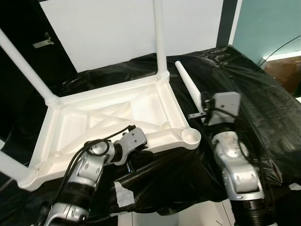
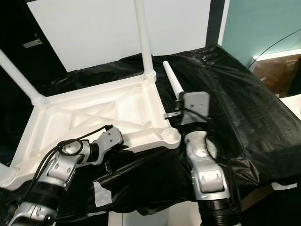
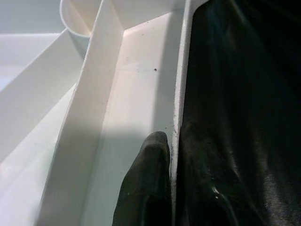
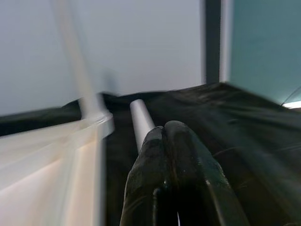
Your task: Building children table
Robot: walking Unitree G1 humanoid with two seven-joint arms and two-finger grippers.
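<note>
Black-draped work surface (image 1: 263,94), white wall behind: upturned table top (image 1: 94,122), three legs in, the near-right socket (image 1: 190,136) bare.

The loose leg (image 1: 188,84) lies just beside that corner, under the right gripper (image 4: 164,141), whose fingers are pressed together. The left gripper (image 3: 164,155) pinches the near rim. If the right nudges instead of grasping, I judge the leg may roll away across the slick sheet.

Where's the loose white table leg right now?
The loose white plastic leg lies on the black sheet, just right of the upturned white tabletop, in front of the right gripper.
</note>
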